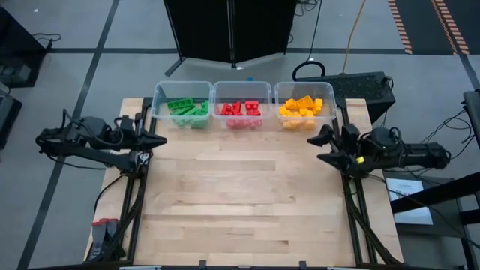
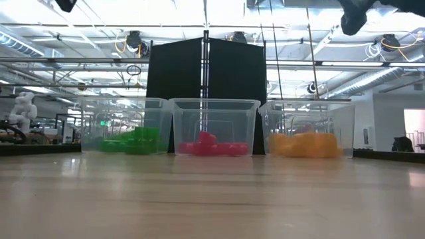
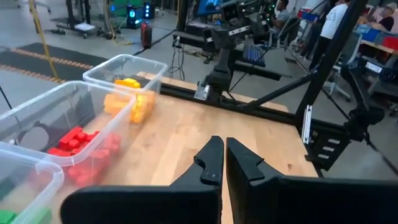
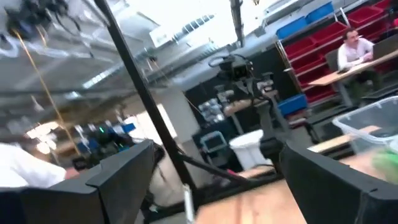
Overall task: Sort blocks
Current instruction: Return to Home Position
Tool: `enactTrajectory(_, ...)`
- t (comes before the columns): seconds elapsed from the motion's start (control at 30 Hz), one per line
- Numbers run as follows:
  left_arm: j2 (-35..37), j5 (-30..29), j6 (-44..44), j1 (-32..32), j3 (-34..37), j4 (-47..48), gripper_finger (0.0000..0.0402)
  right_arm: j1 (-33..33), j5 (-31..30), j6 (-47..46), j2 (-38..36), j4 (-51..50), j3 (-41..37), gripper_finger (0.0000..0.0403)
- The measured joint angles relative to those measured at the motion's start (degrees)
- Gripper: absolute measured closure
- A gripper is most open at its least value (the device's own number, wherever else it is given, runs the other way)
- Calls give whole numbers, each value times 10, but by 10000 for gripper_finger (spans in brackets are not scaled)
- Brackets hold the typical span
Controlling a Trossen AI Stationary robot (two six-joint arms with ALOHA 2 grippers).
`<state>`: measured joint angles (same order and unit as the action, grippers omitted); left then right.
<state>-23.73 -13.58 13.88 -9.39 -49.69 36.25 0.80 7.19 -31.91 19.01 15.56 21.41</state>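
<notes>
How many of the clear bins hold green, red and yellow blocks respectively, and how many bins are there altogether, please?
Green blocks: 1 bin, the left bin
Red blocks: 1 bin, the middle bin
Yellow blocks: 1 bin, the right bin
Total: 3 bins
</notes>
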Motion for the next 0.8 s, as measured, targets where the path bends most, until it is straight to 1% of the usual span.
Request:
enactTrajectory(0.1, 16, 0, -16, 0, 15, -11, 402, -60, -65, 52, 13, -7, 0, 64)
enactTrajectory(0.2, 34, -1, -38, 0, 34, -26, 402, -101, -116, 84, 23, -18, 0, 64)
enactTrajectory(0.33, 70, -12, -43, 0, 79, -24, 402, -126, -160, 122, 25, -55, 0, 64)
enactTrajectory(0.43, 106, -31, -43, 0, 121, -23, 402, -129, -173, 163, 14, -86, 0, 64)
enactTrajectory(0.57, 155, -43, -46, 0, 160, -23, 402, -129, -189, 203, -34, -147, 0, 64)
enactTrajectory(0.7, 207, -54, -68, 0, 182, -24, 402, -129, -189, 206, -109, -214, 0, 64)
enactTrajectory(0.8, 236, -63, -70, 0, 189, -29, 402, -129, -193, 194, -167, -241, -25, 64)
